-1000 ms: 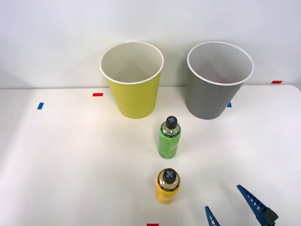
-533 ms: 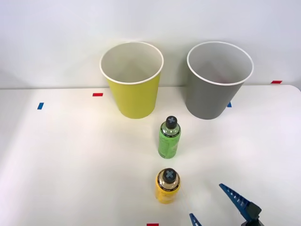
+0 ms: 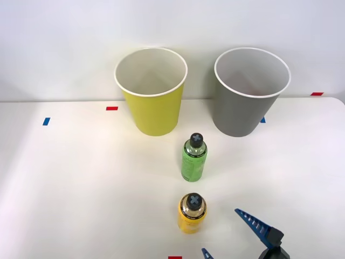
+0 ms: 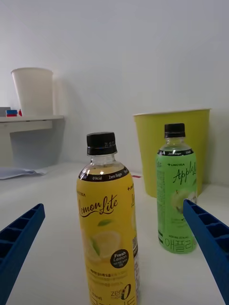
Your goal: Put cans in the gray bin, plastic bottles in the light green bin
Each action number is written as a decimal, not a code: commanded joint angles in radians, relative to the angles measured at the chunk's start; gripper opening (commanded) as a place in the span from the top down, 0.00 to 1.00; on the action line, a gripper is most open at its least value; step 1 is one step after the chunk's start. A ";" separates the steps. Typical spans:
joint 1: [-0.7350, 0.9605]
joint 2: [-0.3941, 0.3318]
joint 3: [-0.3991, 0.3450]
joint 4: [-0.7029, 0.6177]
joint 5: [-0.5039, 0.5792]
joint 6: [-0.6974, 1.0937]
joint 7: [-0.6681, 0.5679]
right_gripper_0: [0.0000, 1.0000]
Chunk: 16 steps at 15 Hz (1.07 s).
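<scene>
Ribbed blue gripper point(image 3: 229, 234) (spread apart) beside slim, upright, black-capped yellow bottle point(image 3: 192, 213).

The white table point(image 3: 81, 178) has small bits of tape stuck on it. Far left is a blue bit point(image 3: 46, 121), then a red bit point(image 3: 112, 108). Far right is another red bit point(image 3: 317, 94). One red bit point(image 3: 174, 257) sits at the near edge.

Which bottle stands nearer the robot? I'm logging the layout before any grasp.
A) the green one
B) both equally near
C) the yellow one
C: in the front view the yellow bottle stands closer to the robot than the green bottle, beside the open right gripper.
</scene>
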 commanded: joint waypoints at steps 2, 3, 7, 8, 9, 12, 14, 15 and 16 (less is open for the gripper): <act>-0.067 0.056 0.034 0.000 -0.040 0.078 0.037 0.00; -0.079 0.072 0.036 0.000 -0.045 0.096 0.042 0.00; -0.139 0.130 0.048 0.000 -0.086 0.180 0.069 0.00; -0.150 0.133 0.062 0.000 -0.111 0.189 0.080 0.00; -0.161 0.136 0.070 0.006 -0.122 0.193 0.094 0.00; -0.211 0.188 0.077 0.112 -0.126 0.160 0.103 0.00; -0.234 0.222 0.080 0.146 -0.134 0.157 0.104 0.00; -0.237 0.228 0.080 0.146 -0.137 0.157 0.109 0.00; -0.239 0.236 0.080 0.146 -0.142 0.157 0.112 0.00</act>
